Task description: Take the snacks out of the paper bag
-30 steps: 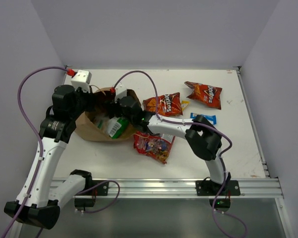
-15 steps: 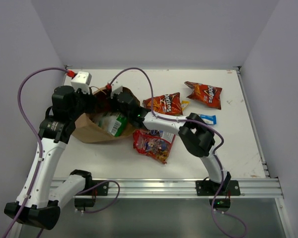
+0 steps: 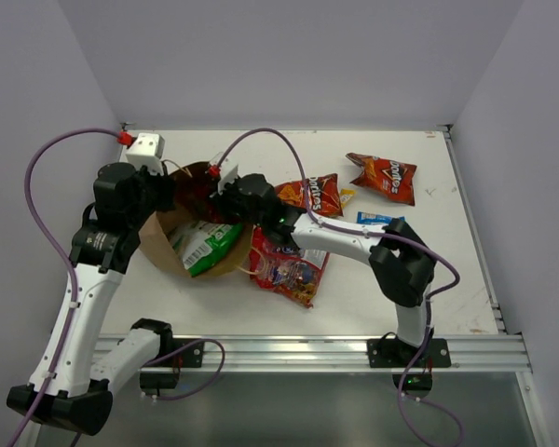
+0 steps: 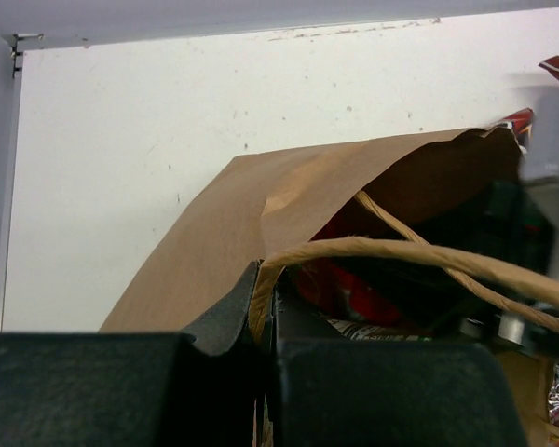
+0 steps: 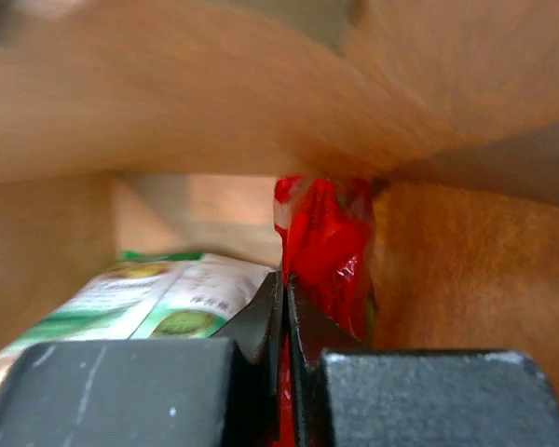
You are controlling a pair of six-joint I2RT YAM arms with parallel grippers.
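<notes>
1. Where the paper bag (image 3: 156, 240) lies on its side at the left of the table (image 3: 466, 279), its mouth is turned toward the right and is held agape.
2. The bag's upper rim, beside a twisted handle (image 4: 401, 256), is clamped between the closed fingers of the left pincer (image 4: 265, 312).
3. The right pincer (image 5: 285, 307) is reached inside the bag and is clenched on a red packet (image 5: 321, 228).
4. A white-green chip bag (image 3: 205, 244) is seen in the bag's mouth, beside that packet.
5. Outside, a red candy bag (image 3: 289, 272) is laid just beside the paper bag. A Doritos bag (image 3: 315, 194), a second Doritos bag (image 3: 384, 177) and a blue wrapper (image 3: 377, 219) are spread farther right.
</notes>
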